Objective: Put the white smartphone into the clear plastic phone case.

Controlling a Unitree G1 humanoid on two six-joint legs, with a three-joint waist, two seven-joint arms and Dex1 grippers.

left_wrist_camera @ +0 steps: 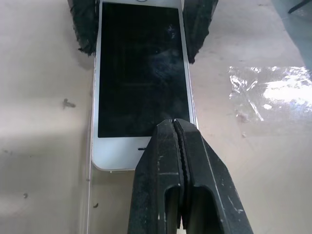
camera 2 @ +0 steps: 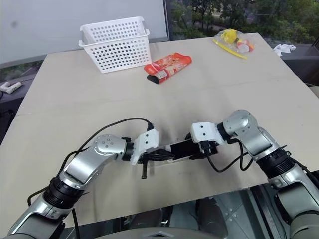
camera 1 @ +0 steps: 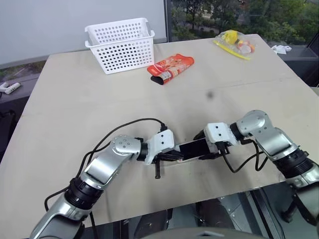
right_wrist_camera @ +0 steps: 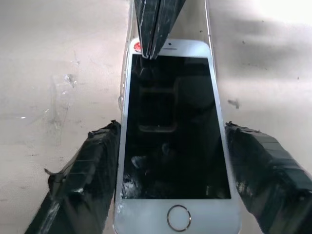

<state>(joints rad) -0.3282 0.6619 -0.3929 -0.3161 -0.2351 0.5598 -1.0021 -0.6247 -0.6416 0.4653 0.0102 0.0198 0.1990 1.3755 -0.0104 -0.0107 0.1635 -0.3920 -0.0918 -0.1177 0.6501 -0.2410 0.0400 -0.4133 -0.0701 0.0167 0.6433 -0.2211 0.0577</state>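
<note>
Nearly done: white smartphone [right_wrist_camera: 175,141] lies screen-up between the spread right gripper [right_wrist_camera: 173,180] fingers, clenched left gripper [left_wrist_camera: 180,141] tips pressing its earpiece end, clear plastic phone case [left_wrist_camera: 89,195] rim beside it; full seating unconfirmed.

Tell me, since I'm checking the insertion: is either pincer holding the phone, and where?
No clear hold. The shut left pincer presses on the phone at its earpiece end; the right pincer straddles its home-button end, open.

The white smartphone [right_wrist_camera: 175,131] has a glossy glass face; the table [camera 1: 99,99] is matt, pale wood.
</note>
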